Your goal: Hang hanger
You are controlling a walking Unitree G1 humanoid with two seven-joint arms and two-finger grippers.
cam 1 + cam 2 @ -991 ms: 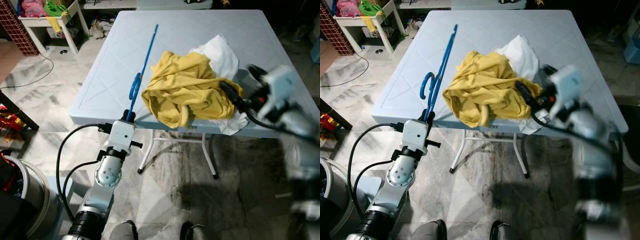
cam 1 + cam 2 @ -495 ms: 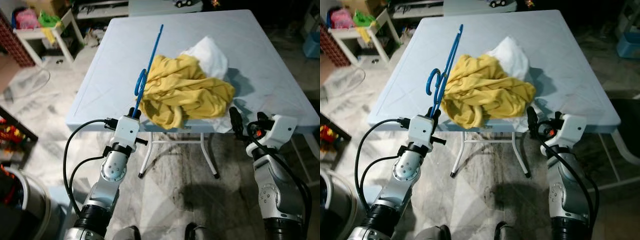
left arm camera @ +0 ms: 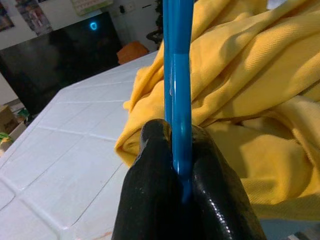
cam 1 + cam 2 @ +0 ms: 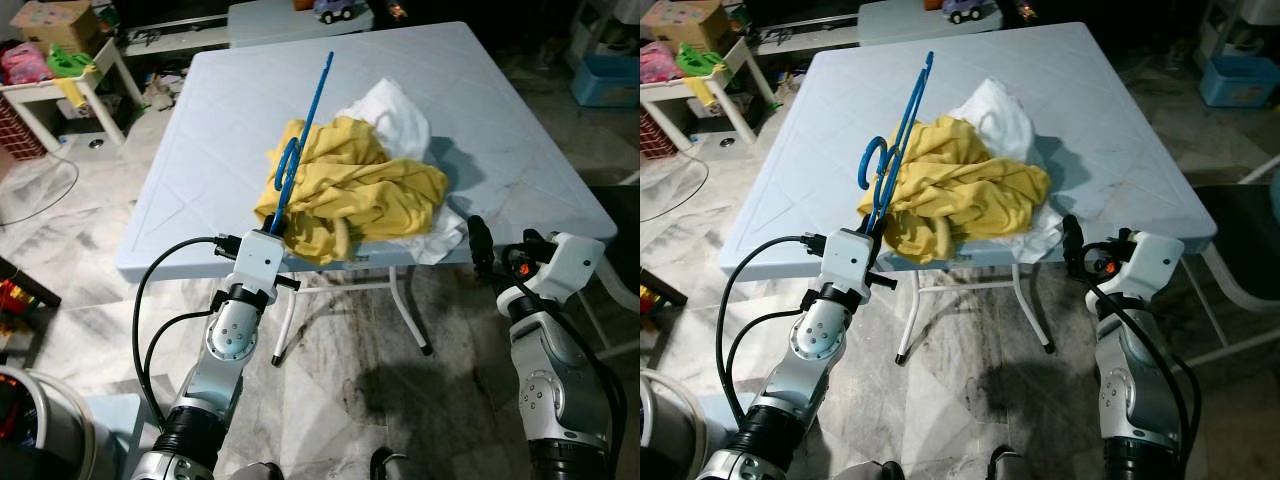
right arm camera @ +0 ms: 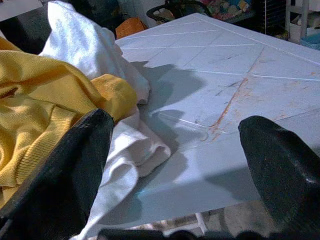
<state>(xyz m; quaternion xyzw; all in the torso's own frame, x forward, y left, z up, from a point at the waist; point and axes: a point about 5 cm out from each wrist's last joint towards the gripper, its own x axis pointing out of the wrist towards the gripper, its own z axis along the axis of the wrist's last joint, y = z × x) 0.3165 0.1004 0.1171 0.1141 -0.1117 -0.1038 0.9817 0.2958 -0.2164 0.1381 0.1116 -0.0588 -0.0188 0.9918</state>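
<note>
Withdrawn right gripper [image 4: 478,238] gapes; left gripper [image 3: 182,165] pinches blue hanger [image 4: 300,135].

A square, pale blue plastic surface [image 4: 480,110] with moulded diagonal lines stands on white folding legs over a marbled tile floor [image 4: 90,210]. Near its front edge lies a crumpled yellow garment [image 4: 365,195], heaped on a white cloth [image 4: 385,105] that sticks out behind it and hangs slightly over the front edge. Faint orange scuffs mark the bare top beside the clothes.
</note>
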